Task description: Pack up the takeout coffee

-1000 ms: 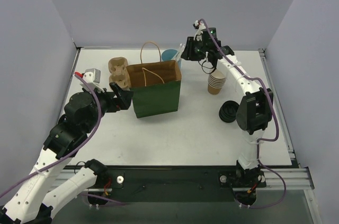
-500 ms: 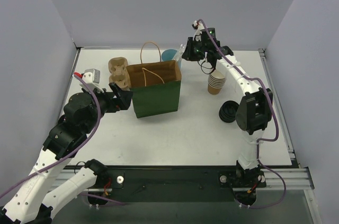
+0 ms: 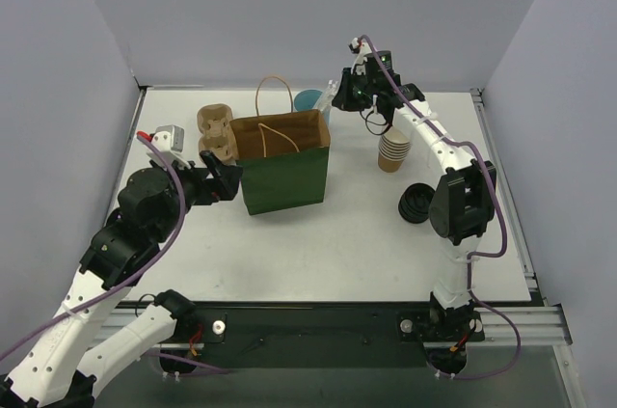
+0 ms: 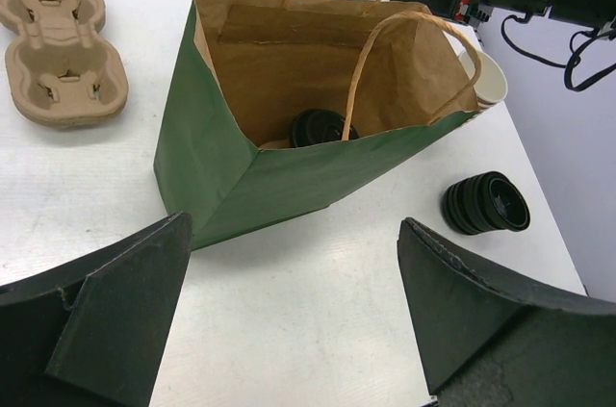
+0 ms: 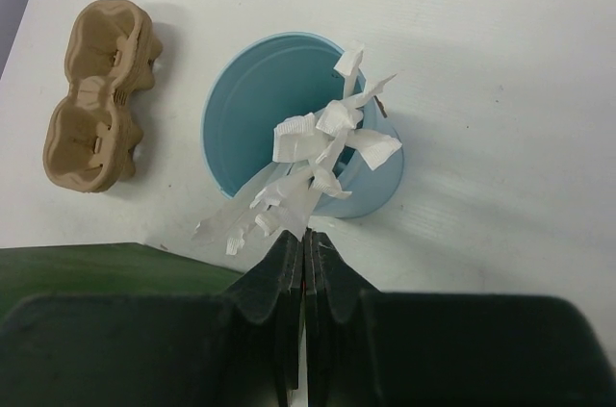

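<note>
The right tool [image 5: 303, 239], fingers pressed together, hangs over the light-blue cup [image 5: 289, 128] at the far side, tips among its white sticks [image 5: 318, 152]; whether one is pinched I cannot tell. Best to lift straight up, so the cup does not tip. The left tool [image 4: 294, 234] is spread, near-left of the green bag [image 4: 269, 186], where the takeout coffee [image 4: 322, 126] already sits.

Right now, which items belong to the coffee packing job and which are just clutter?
Job: takeout coffee, black lid showing inside the green bag; white sticks in the blue cup.
Lying about: pulp cup carriers, stack of cream cups, stack of black lids.
</note>
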`<action>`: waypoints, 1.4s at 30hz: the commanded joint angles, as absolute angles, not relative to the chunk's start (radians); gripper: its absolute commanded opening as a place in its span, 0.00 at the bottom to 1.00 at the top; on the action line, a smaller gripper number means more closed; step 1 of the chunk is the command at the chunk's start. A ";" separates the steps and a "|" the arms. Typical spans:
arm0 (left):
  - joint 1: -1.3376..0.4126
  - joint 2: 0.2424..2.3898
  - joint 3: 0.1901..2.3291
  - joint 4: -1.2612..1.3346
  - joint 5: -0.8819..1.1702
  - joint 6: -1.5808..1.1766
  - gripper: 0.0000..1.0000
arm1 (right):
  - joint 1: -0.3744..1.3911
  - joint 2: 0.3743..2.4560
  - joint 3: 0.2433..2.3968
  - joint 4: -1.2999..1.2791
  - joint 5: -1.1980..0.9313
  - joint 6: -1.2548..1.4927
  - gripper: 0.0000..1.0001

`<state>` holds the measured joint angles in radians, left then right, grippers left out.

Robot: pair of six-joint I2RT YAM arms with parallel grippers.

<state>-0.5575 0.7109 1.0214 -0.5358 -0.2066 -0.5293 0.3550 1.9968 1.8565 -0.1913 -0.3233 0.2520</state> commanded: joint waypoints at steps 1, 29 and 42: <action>-0.561 0.716 1.038 -0.532 -0.236 -0.470 0.97 | 0.353 1.918 1.871 -0.204 -0.308 0.236 0.00; -0.560 0.718 1.141 -0.606 -0.359 -0.367 0.97 | 0.347 1.660 1.944 -0.471 -0.210 0.259 0.00; -0.560 0.695 1.109 -0.571 -0.342 -0.325 0.97 | 0.354 1.419 2.016 -0.548 -0.181 0.232 0.00</action>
